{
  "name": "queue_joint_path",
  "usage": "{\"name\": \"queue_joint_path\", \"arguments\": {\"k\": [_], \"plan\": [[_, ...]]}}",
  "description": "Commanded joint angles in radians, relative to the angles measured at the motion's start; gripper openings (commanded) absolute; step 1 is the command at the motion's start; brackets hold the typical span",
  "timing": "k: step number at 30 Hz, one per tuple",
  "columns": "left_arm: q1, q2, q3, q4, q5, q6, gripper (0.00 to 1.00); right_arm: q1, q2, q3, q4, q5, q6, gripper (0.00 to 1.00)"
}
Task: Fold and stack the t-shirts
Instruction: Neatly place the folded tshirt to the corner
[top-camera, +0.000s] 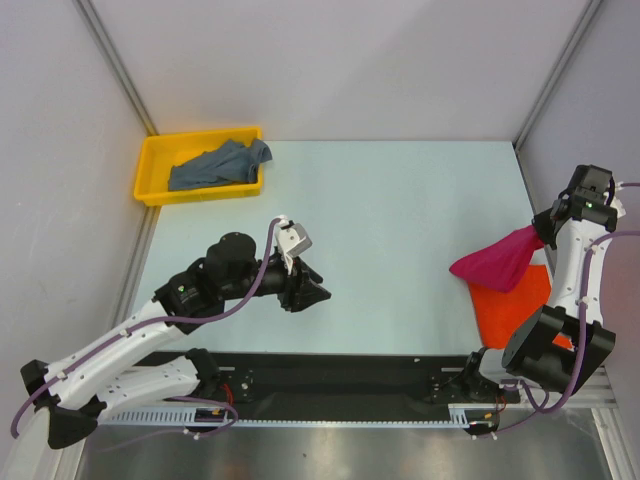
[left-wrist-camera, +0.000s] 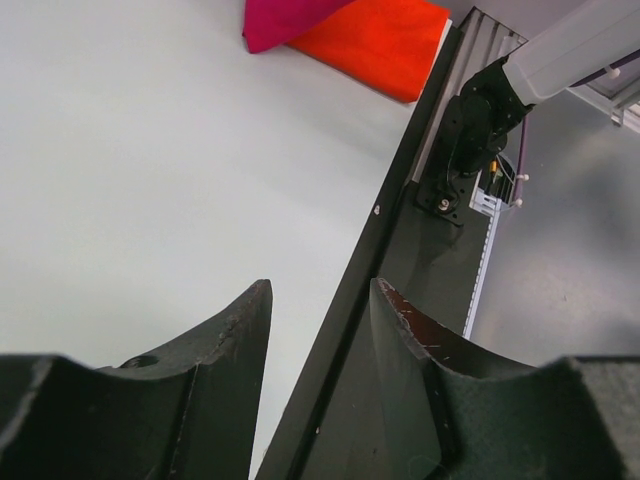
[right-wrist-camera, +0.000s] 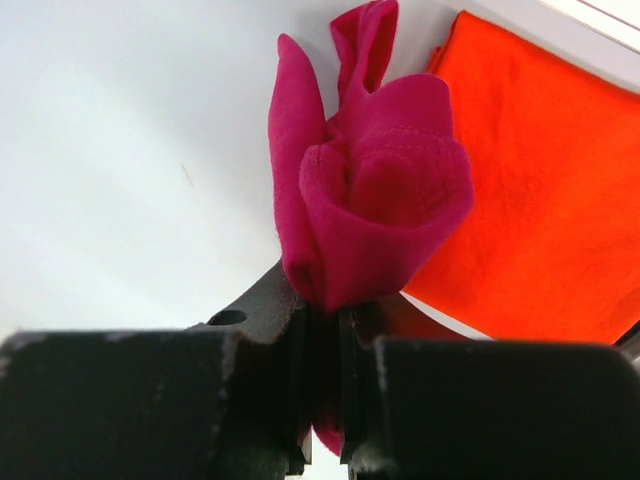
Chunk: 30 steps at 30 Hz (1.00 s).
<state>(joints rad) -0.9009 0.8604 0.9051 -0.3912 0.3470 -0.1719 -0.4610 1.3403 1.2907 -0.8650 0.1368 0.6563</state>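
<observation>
Crimson-pink t-shirt (right-wrist-camera: 370, 190) cloth is pinched in the right claw (right-wrist-camera: 322, 330). The jaws are drawn almost together on a gathered fold, and the rest droops ahead of the fingertips in a loose roll. Just beyond and beneath that claw lies the orange-red t-shirt (right-wrist-camera: 540, 180), flat on the tabletop (top-camera: 400, 220) and apparently already folded into a neat panel. From overhead the pink bundle overlaps one edge of it, but I cannot tell whether the two touch. The left claw (top-camera: 312, 292) hovers high above the table with its jaws partly open and nothing between them, well apart from both shirts. Well behind it, on the side away from the right claw, the grey-blue t-shirt (top-camera: 215, 165) lies crumpled in the yellow tray (top-camera: 150, 172).

The step in hand looks like getting the pink shirt laid out flat for folding. To do that well, the right claw should carry the bundle clear of the orange panel and toward the bare surface between the two claws, so that trailing cloth does not drag the finished fold askew. It should lower until the hanging end lands first, then draw back so the cloth pays out rather than heaping. One pinch on a bunch will probably leave wrinkles, so the open left claw should take a second edge and spread the shirt.
</observation>
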Motion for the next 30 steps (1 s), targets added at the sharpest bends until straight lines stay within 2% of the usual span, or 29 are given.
{"name": "queue_joint_path", "arguments": {"k": [1, 7, 22, 30], "plan": [[-0.001, 0.003, 0.017, 0.029, 0.029, 0.020, 0.50, -0.018, -0.007, 0.081, -0.019, 0.030, -0.014, 0.00], [-0.001, 0.003, 0.009, 0.035, 0.035, 0.014, 0.50, -0.050, -0.006, 0.087, -0.026, 0.030, -0.011, 0.00], [-0.001, 0.014, 0.011, 0.028, 0.046, 0.015, 0.50, -0.120, -0.089, -0.053, -0.023, 0.004, -0.006, 0.00], [-0.001, 0.017, 0.009, 0.026, 0.046, 0.017, 0.51, -0.137, -0.133, -0.045, -0.048, 0.003, -0.003, 0.00]]}}
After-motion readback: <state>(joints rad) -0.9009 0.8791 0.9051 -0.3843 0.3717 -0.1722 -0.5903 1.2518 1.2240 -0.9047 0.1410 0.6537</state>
